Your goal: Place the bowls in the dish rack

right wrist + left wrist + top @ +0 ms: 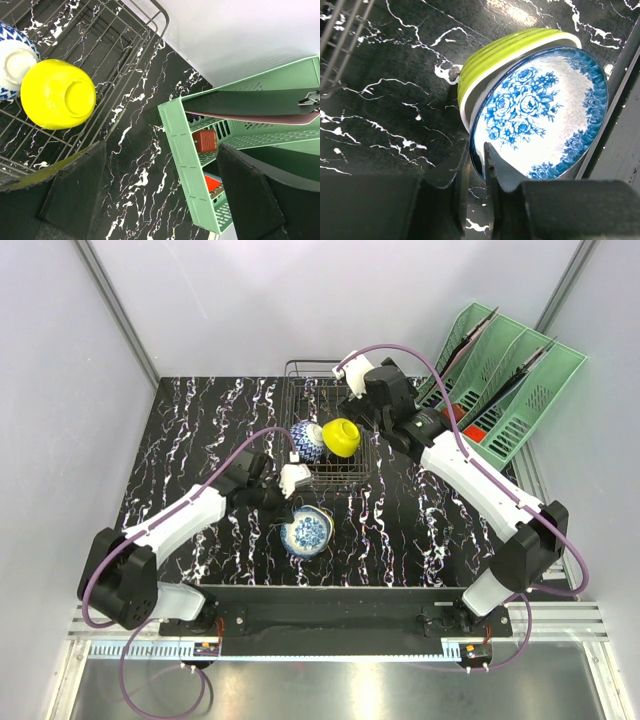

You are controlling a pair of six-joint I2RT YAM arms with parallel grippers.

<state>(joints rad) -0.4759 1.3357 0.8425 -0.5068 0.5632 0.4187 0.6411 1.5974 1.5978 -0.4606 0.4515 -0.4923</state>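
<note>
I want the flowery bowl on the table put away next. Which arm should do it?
Left. The left claw pinches the rim of that flowery bowl. The right claw hangs open by the rack, farther away.

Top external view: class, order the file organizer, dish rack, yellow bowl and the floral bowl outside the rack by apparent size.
1. file organizer
2. dish rack, partly hidden by the right arm
3. floral bowl outside the rack
4. yellow bowl, clearly smaller
</note>
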